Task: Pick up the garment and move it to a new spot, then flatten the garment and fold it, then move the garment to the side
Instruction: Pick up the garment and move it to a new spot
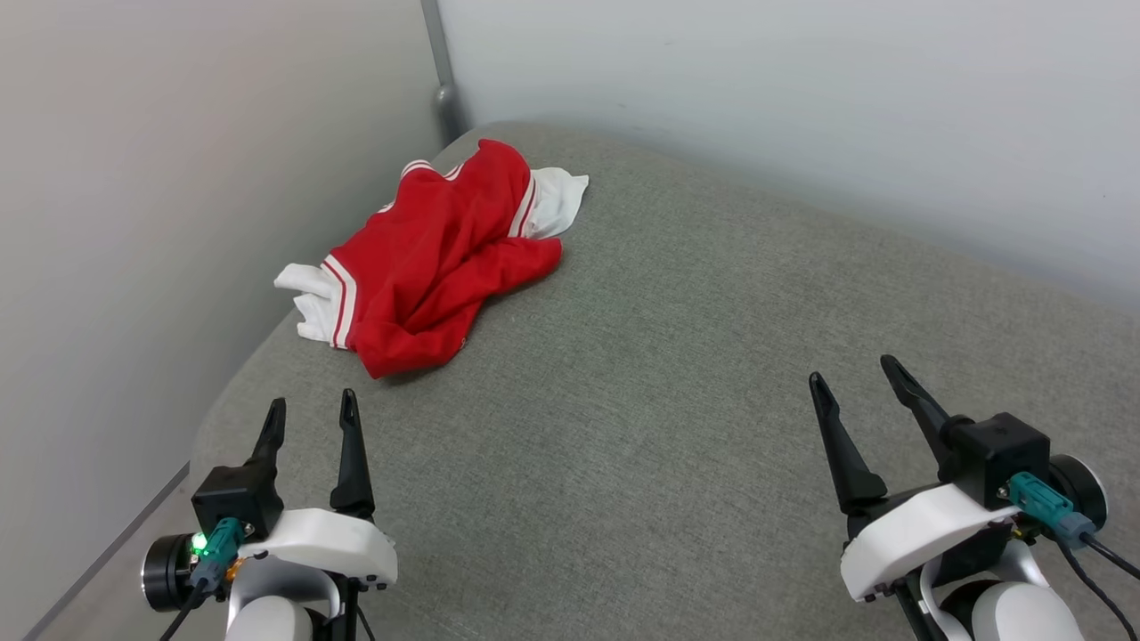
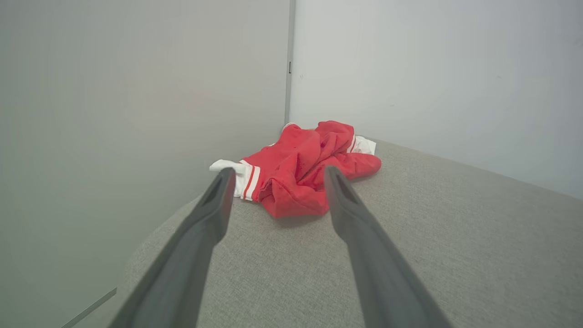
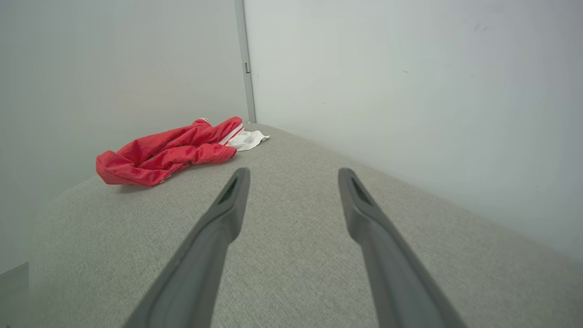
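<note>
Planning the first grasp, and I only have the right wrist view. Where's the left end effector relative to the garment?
Observer: The left end effector is open and sits short of the garment, not touching it.
Operator: Lined up with it?
Observer: Yes. In the left wrist view the heap lies straight ahead, framed between its fingers.
Operator: Any part of it hidden from me?
Observer: A second white sleeve with a striped cuff sticks out on the heap's left, toward the wall.
</note>
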